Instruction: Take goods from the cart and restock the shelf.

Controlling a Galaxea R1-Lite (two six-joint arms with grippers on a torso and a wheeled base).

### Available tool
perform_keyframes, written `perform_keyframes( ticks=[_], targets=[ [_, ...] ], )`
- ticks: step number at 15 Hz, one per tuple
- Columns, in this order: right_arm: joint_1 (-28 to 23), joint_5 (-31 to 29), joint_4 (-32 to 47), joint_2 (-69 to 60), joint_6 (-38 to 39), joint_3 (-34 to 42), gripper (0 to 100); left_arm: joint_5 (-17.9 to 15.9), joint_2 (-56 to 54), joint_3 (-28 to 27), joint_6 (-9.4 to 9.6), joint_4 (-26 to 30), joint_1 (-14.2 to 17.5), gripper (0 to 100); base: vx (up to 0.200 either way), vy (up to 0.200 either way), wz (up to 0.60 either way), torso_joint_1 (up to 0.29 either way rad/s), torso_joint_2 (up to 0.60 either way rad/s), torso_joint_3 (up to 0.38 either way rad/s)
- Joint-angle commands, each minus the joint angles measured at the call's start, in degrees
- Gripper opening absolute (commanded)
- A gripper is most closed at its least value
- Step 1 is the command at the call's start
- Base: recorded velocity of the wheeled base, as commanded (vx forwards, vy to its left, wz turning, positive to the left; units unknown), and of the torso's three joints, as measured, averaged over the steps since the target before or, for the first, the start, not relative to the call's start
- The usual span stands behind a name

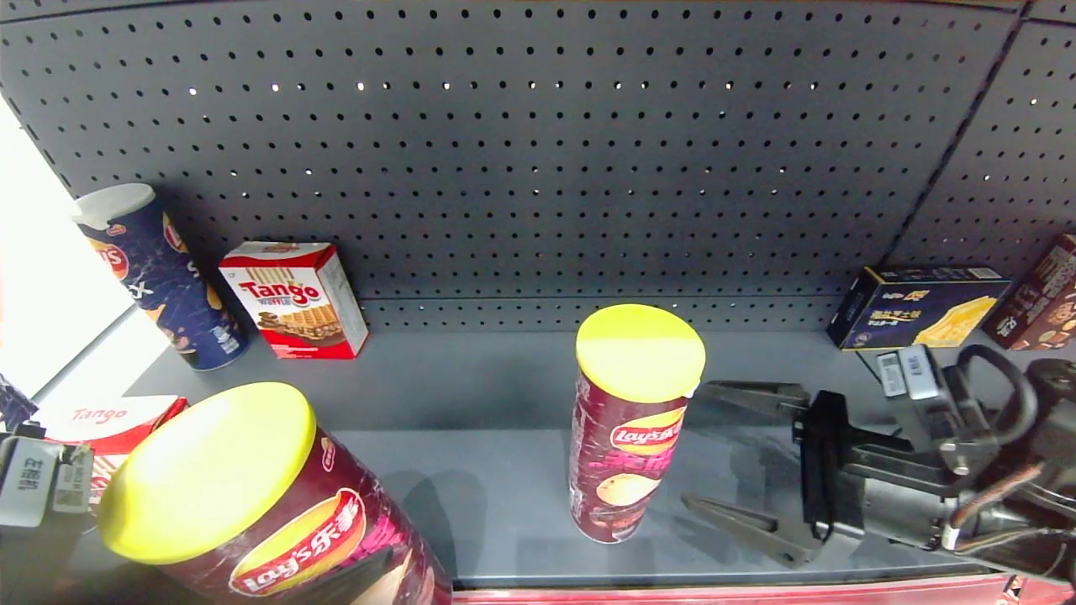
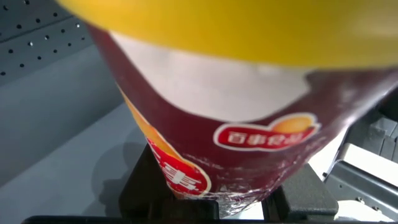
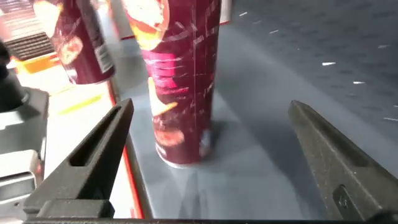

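imo chip can (image 1: 252, 496) clamped in left gripper (image 2: 230, 208) = light, stiff, slick tube, grab mid-body; right gripper (image 1: 694, 444) wide open by shelved can (image 1: 626, 437).

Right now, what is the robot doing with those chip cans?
The robot is stocking a shelf. Its right gripper is open right next to a maroon chips can that stands upright on the shelf, and it is not gripping it. Its left gripper holds a second can of the same kind, low at the shelf's front left. A blue can and a wafer box stand at the back.
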Motion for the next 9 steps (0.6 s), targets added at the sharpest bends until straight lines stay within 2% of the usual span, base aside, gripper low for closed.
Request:
perform_keyframes(
  ticks=[1,4,6,7,9],
  targets=[
    [-4.97,-1.0,0.67,-12.42,-0.02,6.26,100,0.01,-0.88,0.86,-0.01,-0.03,-0.01,0,0.0,0.0,0.0,0.0,0.0,0.0],
    [-8.4,-14.09,4.62,-22.88,0.07,9.69,100,0.1,-2.11,1.66,-0.01,-0.03,-0.01,0,0.0,0.0,0.0,0.0,0.0,0.0],
    [-11.56,-20.34,10.16,-32.02,-0.02,13.2,100,0.1,-2.28,1.57,-0.01,-0.03,0.07,0,0.0,0.0,0.0,0.0,0.0,0.0],
    [-11.65,-24.11,14.55,-37.38,-0.02,14.61,100,0.1,-2.28,1.3,-0.01,-0.03,0.07,0,0.0,0.0,0.0,0.0,0.0,0.0],
    [-11.56,-33.87,29.5,-50.22,-0.02,15.14,100,0.01,-2.2,0.86,-0.01,-0.03,0.07,0,0.0,0.0,0.0,0.0,0.0,0.0]
  ],
)
